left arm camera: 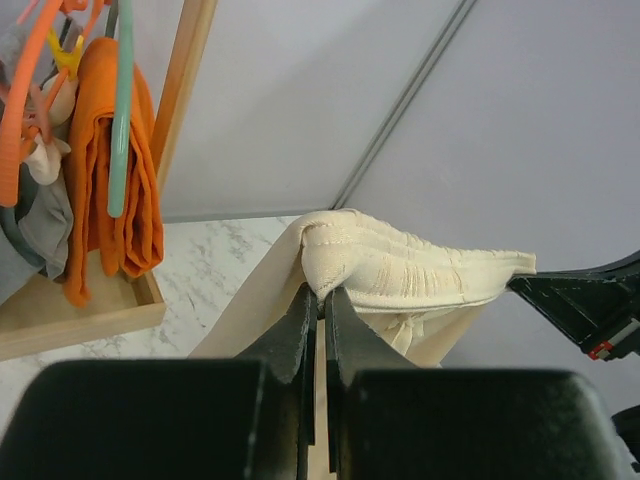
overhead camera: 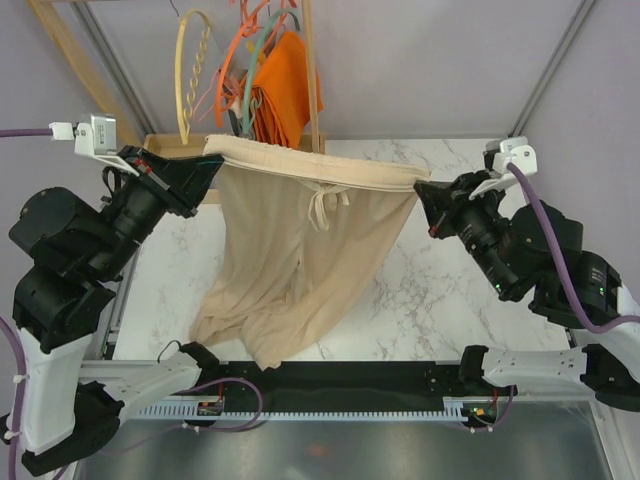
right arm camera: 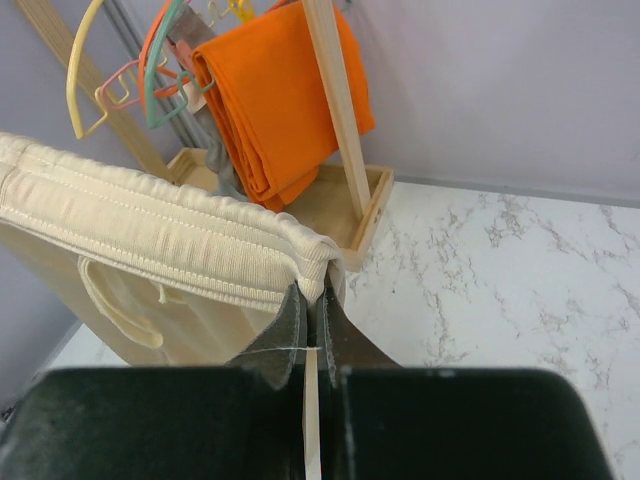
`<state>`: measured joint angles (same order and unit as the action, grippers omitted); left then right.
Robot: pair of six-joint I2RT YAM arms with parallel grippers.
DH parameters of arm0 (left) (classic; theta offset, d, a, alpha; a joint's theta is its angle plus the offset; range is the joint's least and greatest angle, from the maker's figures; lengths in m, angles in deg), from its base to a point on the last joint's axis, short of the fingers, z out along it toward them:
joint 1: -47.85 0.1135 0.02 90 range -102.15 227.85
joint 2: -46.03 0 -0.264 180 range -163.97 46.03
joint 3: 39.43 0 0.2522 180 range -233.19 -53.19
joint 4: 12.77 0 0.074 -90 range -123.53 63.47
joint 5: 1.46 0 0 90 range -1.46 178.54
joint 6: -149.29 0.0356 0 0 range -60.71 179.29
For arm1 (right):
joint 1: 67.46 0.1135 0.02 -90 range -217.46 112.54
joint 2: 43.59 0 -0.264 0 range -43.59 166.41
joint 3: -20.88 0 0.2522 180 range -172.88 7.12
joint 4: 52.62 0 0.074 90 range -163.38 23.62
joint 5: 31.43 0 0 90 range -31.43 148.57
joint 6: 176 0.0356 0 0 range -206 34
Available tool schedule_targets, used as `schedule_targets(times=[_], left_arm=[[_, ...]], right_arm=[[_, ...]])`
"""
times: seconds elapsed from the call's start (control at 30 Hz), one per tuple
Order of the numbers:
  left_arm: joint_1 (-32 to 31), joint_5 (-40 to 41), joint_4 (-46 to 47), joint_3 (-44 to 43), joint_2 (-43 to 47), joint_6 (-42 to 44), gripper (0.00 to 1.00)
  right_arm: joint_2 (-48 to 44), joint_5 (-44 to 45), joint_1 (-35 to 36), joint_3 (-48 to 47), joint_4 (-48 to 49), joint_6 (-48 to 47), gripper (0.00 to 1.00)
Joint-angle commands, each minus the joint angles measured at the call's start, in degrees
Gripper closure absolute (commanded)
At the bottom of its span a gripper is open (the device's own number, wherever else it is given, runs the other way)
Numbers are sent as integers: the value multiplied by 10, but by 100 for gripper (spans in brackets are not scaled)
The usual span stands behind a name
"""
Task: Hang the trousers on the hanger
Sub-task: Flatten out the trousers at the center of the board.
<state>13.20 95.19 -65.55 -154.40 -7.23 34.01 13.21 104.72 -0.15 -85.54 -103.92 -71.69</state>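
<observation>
Top view first: the trousers [overhead camera: 300, 250] are strung up between the two arms by the waistband, washing-line style. The left fingers [overhead camera: 200, 172] are pinched shut on the left end of the band and the right fingers [overhead camera: 428, 192] on the right end, so the band runs taut and nearly level above the tabletop [overhead camera: 450, 290]. The legs hang down toward the near edge, with the lower ends resting on it. My guess is it's held spread like this so the fabric hangs flat and can be draped over a bar. The hanger [overhead camera: 193, 85], pale yellow with a twisty bar, hangs on the rack at the far left. It's behind the band and apart from it, next to an orange cloth [overhead camera: 285, 90], and nothing's on it yet.

Left wrist view: the fingers are closed tight on the folded corner of the waistband, and the band runs off to the right. A teal hanger [left arm camera: 120, 110] hangs at far left with the orange cloth.

Right wrist view: same deal, the fingers are clamped on the opposite corner and the ribbed band stretches off left. The hanger peeks in at top left, well beyond the band and left of the wooden post [right arm camera: 335, 110]. Looks to me like the next job is carrying the trousers over to it.
</observation>
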Motion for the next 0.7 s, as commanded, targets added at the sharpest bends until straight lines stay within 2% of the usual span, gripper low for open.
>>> schedule_targets(times=[0.0, 0.13, 0.17, 0.3, 0.37, 0.47, 0.5, 0.57, 0.6, 0.63, 0.67], left_arm=[[4, 35, 77, -46, 20, -14, 98], [4, 9, 83, -43, -7, -21, 98], [4, 1, 82, -42, -16, -22, 98], [4, -59, 87, -45, -88, -37, 98], [4, -92, 101, -53, -154, -49, 98], [2, -158, 130, -72, -248, -71, 98], [0, -162, 145, -74, -265, -82, 98], [-9, -169, 176, -78, -319, -93, 98], [-15, -169, 180, -97, -340, -94, 98], [-21, -169, 181, -114, -362, -95, 98], [-35, -174, 181, -131, -411, -95, 98]], right_arm=[[-33, 109, -4, -19, -34, -37, 100], [-32, 145, -4, -1, -46, -24, 100], [-24, 182, -5, 7, -53, -15, 100], [-11, 284, -6, 41, -81, 8, 100], [-13, 292, -24, 66, -82, 26, 100], [-3, 227, -124, 104, -79, 52, 100], [6, 153, -205, 114, -76, 56, 100], [34, 87, -281, 144, -75, 62, 100], [40, 59, -351, 157, -64, 63, 100], [46, 6, -386, 184, -55, 63, 100], [55, -23, -424, 197, -44, 63, 100]])
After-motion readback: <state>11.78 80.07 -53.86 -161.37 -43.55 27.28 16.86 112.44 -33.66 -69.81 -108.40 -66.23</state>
